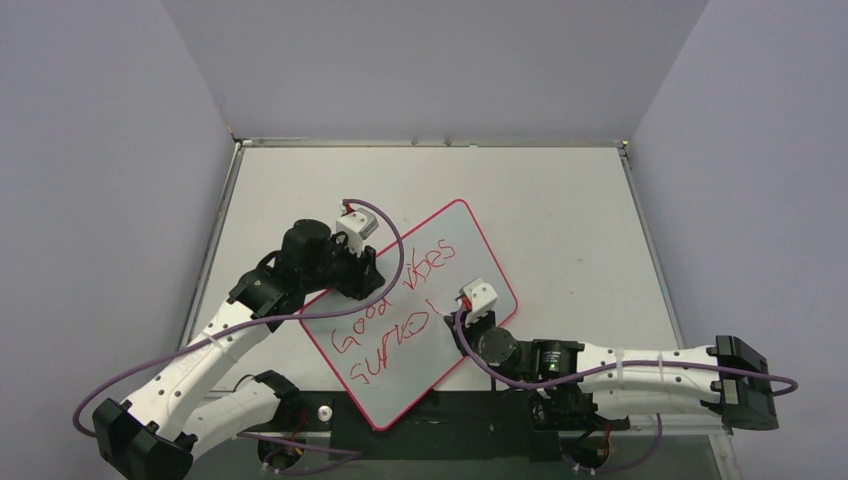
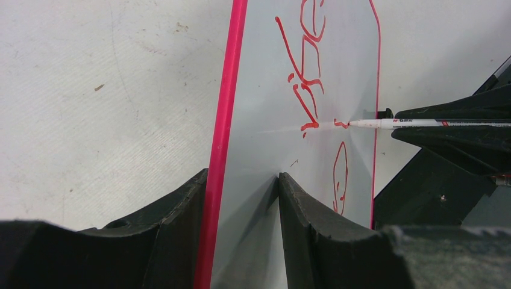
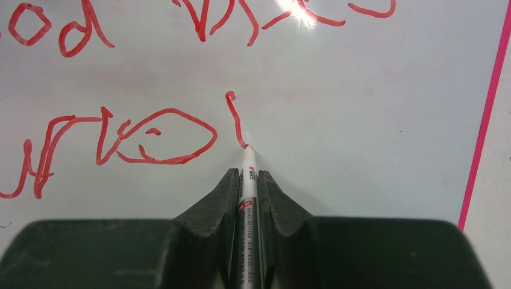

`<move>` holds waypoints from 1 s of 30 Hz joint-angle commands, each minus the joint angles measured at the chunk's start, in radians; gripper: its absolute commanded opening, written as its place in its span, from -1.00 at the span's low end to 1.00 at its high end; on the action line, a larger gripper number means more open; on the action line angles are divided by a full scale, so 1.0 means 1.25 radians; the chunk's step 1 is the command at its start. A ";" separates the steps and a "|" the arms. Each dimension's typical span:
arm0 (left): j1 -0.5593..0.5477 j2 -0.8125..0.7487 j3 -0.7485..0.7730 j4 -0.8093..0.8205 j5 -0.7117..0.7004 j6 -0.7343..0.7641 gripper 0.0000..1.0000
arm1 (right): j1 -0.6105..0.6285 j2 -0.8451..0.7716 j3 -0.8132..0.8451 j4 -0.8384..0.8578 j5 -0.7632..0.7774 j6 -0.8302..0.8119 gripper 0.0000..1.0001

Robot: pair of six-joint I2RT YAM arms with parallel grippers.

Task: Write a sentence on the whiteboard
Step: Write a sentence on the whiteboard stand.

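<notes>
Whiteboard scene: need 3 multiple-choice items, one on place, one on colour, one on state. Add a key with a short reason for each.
1. Where is the tip of the marker?
A. In the air, touching nothing
B. On the whiteboard, at the end of a short red stroke
C. Past the board's edge

2. What colour is the whiteboard's frame?
A. Blue
B. Black
C. Pink-red

3. What is the right gripper doing?
A. Shut on the marker
B. Open and empty
C. Shut on the frame

Key:
1 B: the right wrist view shows the tip meeting the board where the stroke ends.
2 C: the left wrist view shows a bright pink-red edge.
3 A: its jaws close on the barrel from both sides.
</notes>
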 commanded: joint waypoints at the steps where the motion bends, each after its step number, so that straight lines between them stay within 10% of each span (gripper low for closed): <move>1: 0.001 -0.007 0.019 0.043 -0.057 0.036 -1.00 | -0.006 0.018 0.039 -0.029 0.024 -0.023 -1.00; 30: 0.001 -0.005 0.019 0.042 -0.055 0.036 -1.00 | -0.085 0.117 0.162 -0.008 -0.019 -0.122 -1.00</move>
